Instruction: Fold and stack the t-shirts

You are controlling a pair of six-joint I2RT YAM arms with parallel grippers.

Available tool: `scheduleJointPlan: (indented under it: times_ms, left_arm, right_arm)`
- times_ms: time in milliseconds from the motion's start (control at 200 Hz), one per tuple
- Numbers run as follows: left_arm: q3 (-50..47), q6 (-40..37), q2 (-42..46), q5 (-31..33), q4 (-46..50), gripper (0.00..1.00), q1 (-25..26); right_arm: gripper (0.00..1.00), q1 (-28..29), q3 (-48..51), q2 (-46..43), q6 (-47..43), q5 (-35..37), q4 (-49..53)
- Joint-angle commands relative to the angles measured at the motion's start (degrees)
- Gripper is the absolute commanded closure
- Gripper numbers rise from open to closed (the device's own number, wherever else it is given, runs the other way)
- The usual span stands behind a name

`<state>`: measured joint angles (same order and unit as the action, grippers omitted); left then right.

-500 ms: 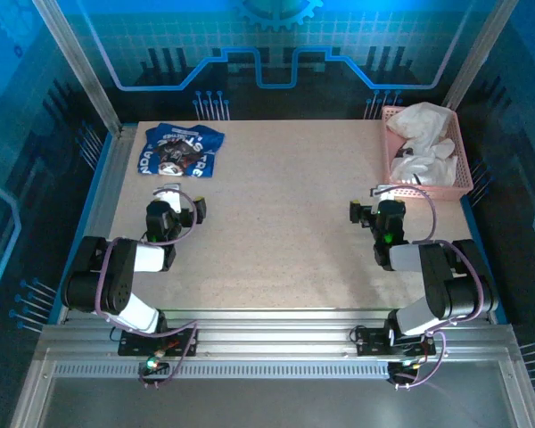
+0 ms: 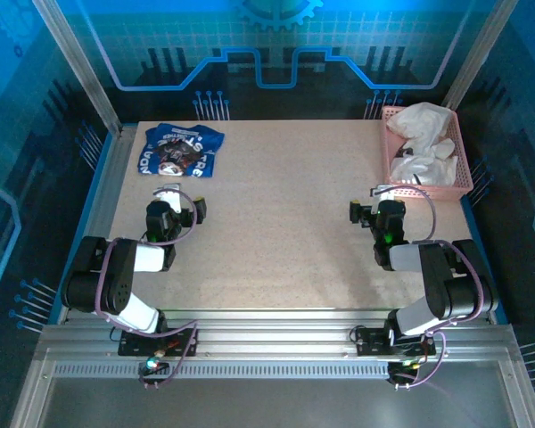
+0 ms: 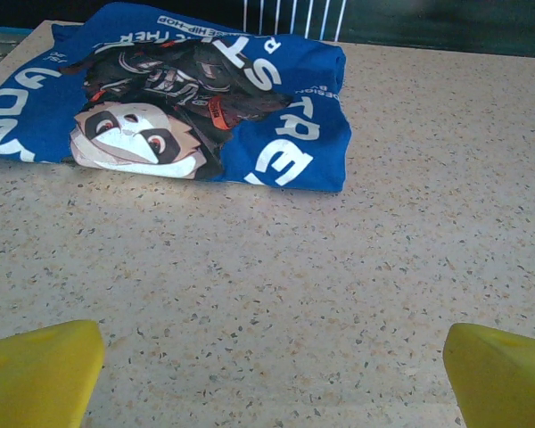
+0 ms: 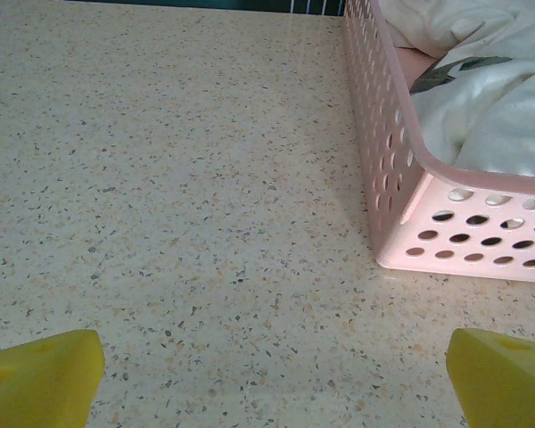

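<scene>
Left pincer (image 2: 183, 201) gapes empty before the seemingly folded blue t-shirt (image 2: 180, 150) at the table's (image 2: 285, 223) far-left corner. Right pincer (image 2: 372, 203), equally wide, stands still near the pink basket (image 2: 465, 183) holding the white t-shirt (image 2: 423, 134). That shirt probably needs lifting out next.
</scene>
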<state>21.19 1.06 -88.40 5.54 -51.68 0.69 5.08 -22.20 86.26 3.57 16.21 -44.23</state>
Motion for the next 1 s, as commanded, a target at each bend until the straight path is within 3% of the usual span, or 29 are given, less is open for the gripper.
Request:
scheduleJointPlan:
  times_ms: [0, 215, 270, 310, 410, 540, 615, 700, 805, 990]
  left_arm:
    - [1.08, -1.15, -0.37, -1.13, -0.08, 0.01, -0.36]
    - [1.25, -1.29, -0.14, -1.24, -0.13, 0.01, -0.41]
    - [3.23, -1.79, 3.75, -1.53, 6.32, 0.01, -0.04]
    - [5.98, -1.77, 7.73, -0.35, 14.66, 0.01, 0.31]
    - [12.49, 1.03, 16.49, -0.23, 30.21, 0.01, 0.78]
    - [25.7, 11.54, 21.28, -1.52, 52.79, 0.01, 4.01]
    - [33.01, 19.74, 20.83, -4.0, 62.87, 0.01, 6.2]
    - [41.46, 26.02, 17.52, -7.25, 72.59, 0.01, 9.25]
    - [49.67, 29.73, 11.67, -11.49, 78.58, 0.01, 12.58]
    - [62.38, 25.58, 3.84, -12.6, 84.86, 0.01, 19.94]
  right_arm:
    - [0.0, -0.15, -0.92, -0.48, -0.3, -0.12, -1.58]
    - [0.0, -0.02, -1.04, -0.93, -0.74, 0.37, -1.54]
    - [0.0, 0.95, -1.54, -3.55, -2.94, -1.57, 0.82]
    - [0.0, 2.95, -4.43, -7.42, -2.87, 2.41, 10.22]
    - [0.0, 3.61, -10.3, -17.87, 2.11, 0.36, 31.09]
    - [0.0, 6.39, -18.95, -30.17, 9.54, -3.61, 54.86]
    - [0.0, 6.91, -27.28, -32.8, 15.57, -5.8, 68.93]
    - [0.0, 5.29, -39.55, -30.26, 18.63, -7.34, 84.52]
    - [0.0, -0.51, -50.84, -23.45, 16.58, -13.26, 93.65]
    - [0.0, -15.13, -69.85, -4.04, 13.37, -25.69, 101.15]
